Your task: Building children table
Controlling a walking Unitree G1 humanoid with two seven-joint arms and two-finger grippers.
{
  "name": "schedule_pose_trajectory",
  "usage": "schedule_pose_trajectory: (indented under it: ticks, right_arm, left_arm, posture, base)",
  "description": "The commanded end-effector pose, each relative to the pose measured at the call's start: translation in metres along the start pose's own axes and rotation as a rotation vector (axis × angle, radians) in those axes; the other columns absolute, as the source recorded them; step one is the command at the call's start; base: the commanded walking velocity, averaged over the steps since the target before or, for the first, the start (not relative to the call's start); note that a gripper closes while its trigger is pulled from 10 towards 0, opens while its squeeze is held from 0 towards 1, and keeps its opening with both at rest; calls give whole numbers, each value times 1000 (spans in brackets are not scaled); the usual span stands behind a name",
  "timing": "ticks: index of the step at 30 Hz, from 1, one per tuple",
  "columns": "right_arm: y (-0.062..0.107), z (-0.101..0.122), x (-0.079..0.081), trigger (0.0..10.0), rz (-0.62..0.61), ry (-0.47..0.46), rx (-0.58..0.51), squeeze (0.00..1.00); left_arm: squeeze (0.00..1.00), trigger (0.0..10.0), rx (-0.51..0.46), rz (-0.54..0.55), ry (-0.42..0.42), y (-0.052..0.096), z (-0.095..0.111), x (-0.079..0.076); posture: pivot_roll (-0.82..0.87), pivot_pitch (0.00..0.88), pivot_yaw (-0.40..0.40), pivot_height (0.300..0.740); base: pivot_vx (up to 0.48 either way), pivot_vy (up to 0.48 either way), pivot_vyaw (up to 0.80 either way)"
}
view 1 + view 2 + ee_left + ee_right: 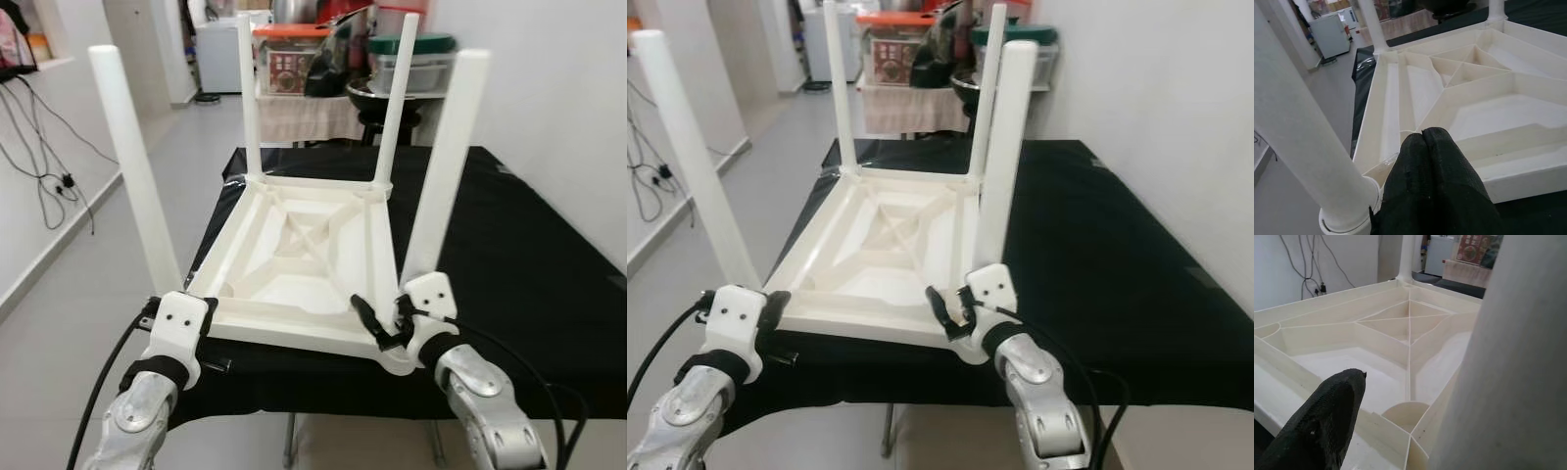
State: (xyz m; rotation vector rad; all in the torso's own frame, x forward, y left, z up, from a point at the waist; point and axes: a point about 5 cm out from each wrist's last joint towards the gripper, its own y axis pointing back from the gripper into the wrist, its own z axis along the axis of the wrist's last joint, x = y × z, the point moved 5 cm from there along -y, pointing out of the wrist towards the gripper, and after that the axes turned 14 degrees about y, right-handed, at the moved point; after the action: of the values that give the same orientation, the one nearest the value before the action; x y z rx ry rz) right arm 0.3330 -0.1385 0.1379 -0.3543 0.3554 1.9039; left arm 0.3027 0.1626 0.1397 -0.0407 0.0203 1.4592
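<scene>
The white children's table point(299, 259) is lying upside down on a black-covered table point(529, 264), its ribbed underside facing up and its four legs standing upright. The near left leg point(132, 166) and near right leg point(446, 162) are rising just beyond the two arms, while the two far legs point(250, 98) are standing at the far corners.

The left claw point(201, 328) is sitting at the near left corner, its black fingers point(1432, 186) pressed together and resting over the near rim, just beside the base of the near left leg. The right claw point(387, 328) is sitting at the near right corner, with one black finger point(1322, 426) lying over the near rim beside the near right leg; its fingers are apart.

Beyond the black table, a cloth-covered stand point(304, 113) is carrying storage boxes point(289, 59). Cables point(44, 171) are hanging down the wall on the left, above the grey floor point(88, 294).
</scene>
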Motion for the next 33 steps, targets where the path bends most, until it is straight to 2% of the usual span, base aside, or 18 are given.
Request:
schedule_pose_trajectory:
  ticks: [1, 5, 7, 8, 9, 10, 11, 12, 14, 15, 17, 18, 22, 25, 26, 29, 32, 33]
  right_arm:
    - [-3, -1, -1, 10000, -6, 8, 16, 0]
    - [-5, -7, -10, 10000, -60, 38, 57, 0]
    - [-7, -16, -30, 10000, -149, 64, 119, 0]
    - [-7, -16, -30, 10000, -149, 64, 119, 0]
    - [-7, -20, -41, 10000, -196, 79, 152, 0]
    - [-7, -20, -41, 10000, -196, 79, 152, 0]
    - [-7, -24, -52, 10000, -244, 93, 181, 0]
    - [-7, -24, -52, 10000, -244, 93, 181, 0]
    - [-4, -27, -87, 10000, -351, 85, 216, 0]
    - [-4, -27, -87, 10000, -351, 85, 216, 0]
    - [-4, -21, -110, 10000, -411, 51, 200, 0]
    - [-6, -16, -114, 10000, -420, 36, 184, 0]
    - [-12, -5, -116, 10000, -421, 5, 149, 0]
    - [-21, 5, -96, 10000, -349, -41, 97, 0]
    - [-21, 5, -96, 10000, -349, -41, 97, 0]
    - [-28, 9, -75, 10000, -278, -59, 71, 0]
    - [-30, 8, -69, 10000, -260, -62, 71, 0]
    - [-30, 8, -69, 10000, -259, -61, 72, 0]
  left_arm:
    - [0, 10000, 14, -12, 0, -1, -2, -3]
    - [0, 10000, 12, -4, -7, 0, -1, -2]
    - [0, 10000, 16, 8, -13, 0, -2, 1]
    - [0, 10000, 16, 8, -13, 0, -2, 1]
    - [0, 10000, 18, 12, -15, 1, -3, 3]
    - [0, 10000, 18, 12, -15, 1, -3, 3]
    - [0, 10000, 20, 14, -16, 1, -3, 3]
    - [0, 10000, 20, 14, -16, 1, -3, 3]
    - [0, 10000, 19, 20, -15, 2, -3, 4]
    - [0, 10000, 19, 20, -15, 2, -3, 4]
    - [0, 10000, 19, 23, -13, 2, -3, 3]
    - [0, 10000, 19, 23, -12, 2, -3, 3]
    - [0, 10000, 20, 19, -12, 1, -3, 2]
    - [0, 10000, 13, 25, -12, 0, -1, 3]
    - [0, 10000, 13, 25, -12, 0, -1, 3]
    - [0, 10000, 15, 37, -18, 1, -2, 7]
    - [0, 10000, 12, 51, -10, 2, -3, 11]
    - [404, 10000, 9, 53, -4, 3, -2, 12]
  posture:
    - [-69, 0, 4, 740]
    - [-68, 0, 8, 740]
    - [-66, 0, 10, 740]
    - [-66, 0, 10, 740]
    - [-64, 0, 9, 740]
    - [-64, 0, 9, 740]
    - [-62, 0, 10, 740]
    - [-62, 0, 10, 740]
    - [-64, 0, 5, 740]
    - [-64, 0, 5, 740]
    - [-74, 0, 7, 740]
    - [-74, 0, 7, 740]
    - [-74, 0, 6, 740]
    - [-69, 0, 6, 740]
    - [-69, 0, 6, 740]
    - [-66, 0, 7, 740]
    - [-66, 0, 7, 740]
    - [-66, 0, 7, 740]
  base:
    - [0, 0, 0]
    - [0, 0, 0]
    - [0, 0, 0]
    - [0, 0, 0]
    - [0, 0, 0]
    - [0, 0, 0]
    - [0, 0, 0]
    - [0, 0, 0]
    - [0, 0, 0]
    - [0, 0, 0]
    - [0, 0, 0]
    - [0, 0, 0]
    - [0, 0, 0]
    - [0, 0, 0]
    - [0, 0, 0]
    - [0, 0, 0]
    - [0, 0, 0]
    - [0, 0, 0]
